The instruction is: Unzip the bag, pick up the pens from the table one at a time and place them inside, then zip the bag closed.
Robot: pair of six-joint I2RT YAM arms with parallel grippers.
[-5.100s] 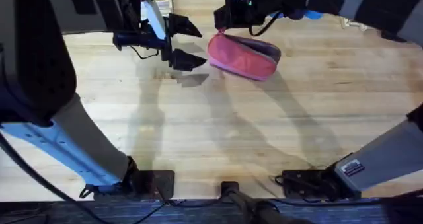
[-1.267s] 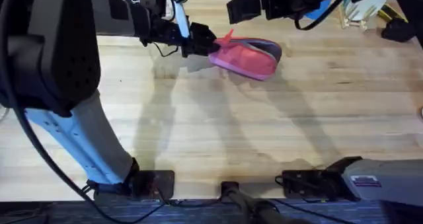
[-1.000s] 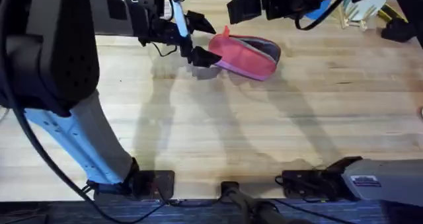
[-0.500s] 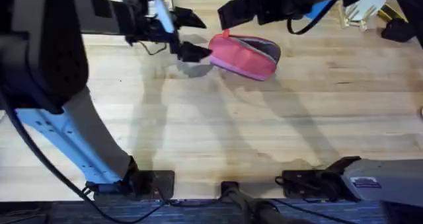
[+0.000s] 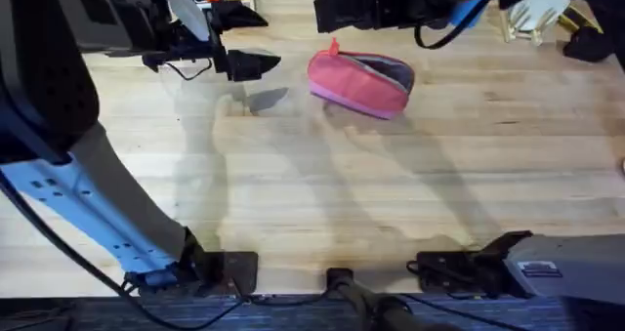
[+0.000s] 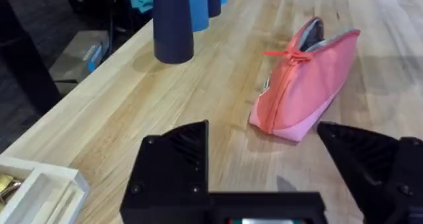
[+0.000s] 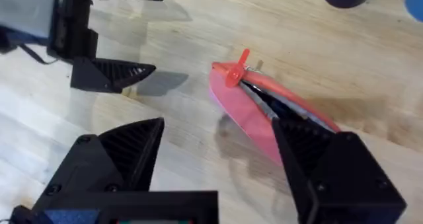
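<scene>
- Bag (image 5: pixel 359 81): soft pink fabric pencil pouch, lying on light wooden plank bench (image 5: pixel 391 194) nr far edge, zip partly open, red pull tab (image 7: pixel 232 72) at the closed end.
- Left end effector (image 5: pixel 244 40): fingers wide apart, empty, beside pouch, not touching.
- Right end effector (image 7: pixel 218 151): fingers wide apart, empty, above pouch.
- Step, judged: finish unzipping. Pin pouch body w/ one effector, pinch tab w/ other, pull along zip line, not upward.

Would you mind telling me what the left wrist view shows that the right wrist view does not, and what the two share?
Left wrist view alone: a pale wooden compartment box at the table edge and the floor beyond.

Right wrist view alone: the right gripper, open above the pouch.

Shared: the soft pink fabric pencil pouch with its zipper partly open and red pull, a dark blue cone, the open left gripper, and the light wooden plank table.
</scene>
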